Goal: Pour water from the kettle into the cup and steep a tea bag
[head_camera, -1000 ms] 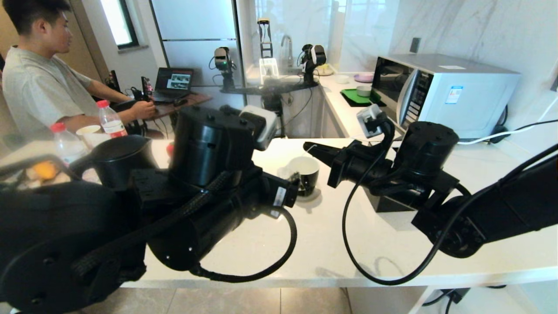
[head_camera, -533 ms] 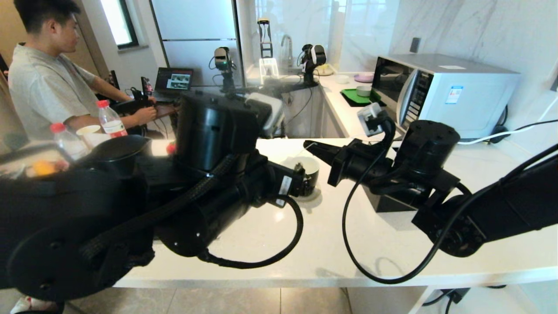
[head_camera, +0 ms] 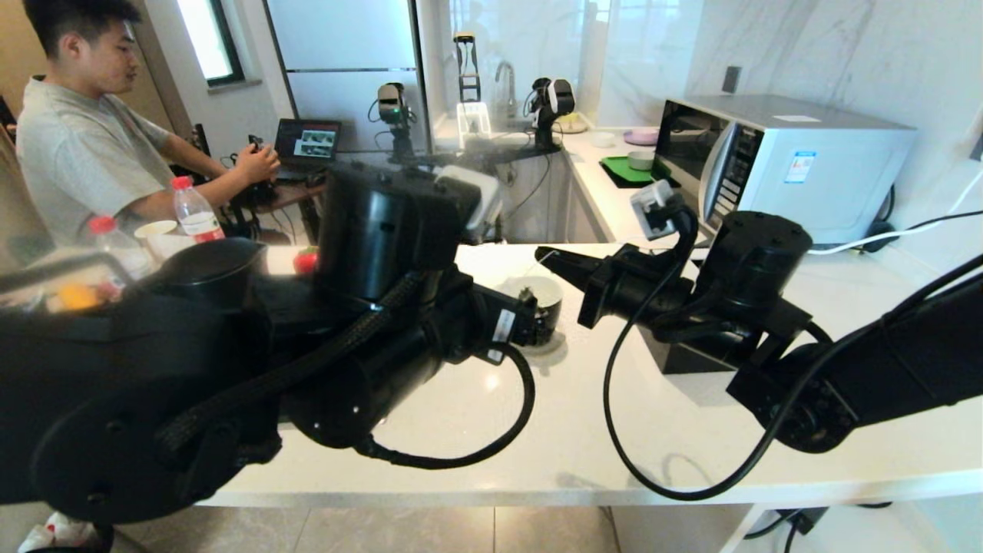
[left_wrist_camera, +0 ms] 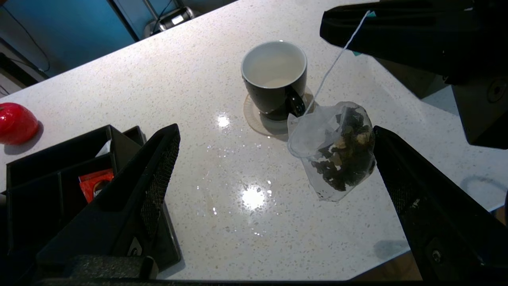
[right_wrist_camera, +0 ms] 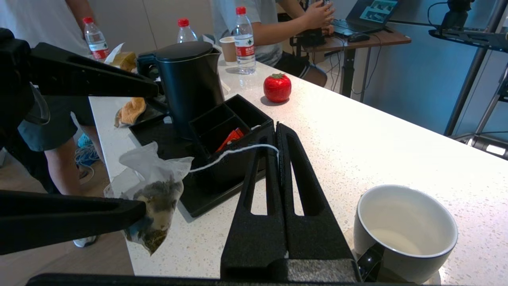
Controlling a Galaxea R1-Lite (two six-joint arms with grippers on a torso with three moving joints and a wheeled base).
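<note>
Two arms: both over the white tabletop, facing each other across the cup.
R gripper: jaws closed flat on the tea bag's string, tips at approx 1 o'clock of the cup in head view, held above the tabletop.
L gripper: jaws wide apart, nothing gripped; one finger on either side of the hanging pouch, pouch close to the other finger, can't tell if touching.
Tea bag: hangs in the air on its string from the R jaws, dark leaves visible thru the mesh; not in the cup, off to one side of it, just beside the rim line in L wrist view.
Cup: black w/ white inside, upright on a round pale coaster, centre of tabletop; pale liquid low inside.
Kettle: upright, lid on, on a black tray at approx 9 o'clock of the cup in head view, well apart from it.
Black divided box: on the tray beside the kettle, red packet in one compartment.
Red tomato-shaped thing: on tabletop beyond the box.
Microwave: at approx 2 o'clock of the cup, far side.
Person: seated at approx 10 o'clock, hand at a laptop; water bottles near the kettle.
</note>
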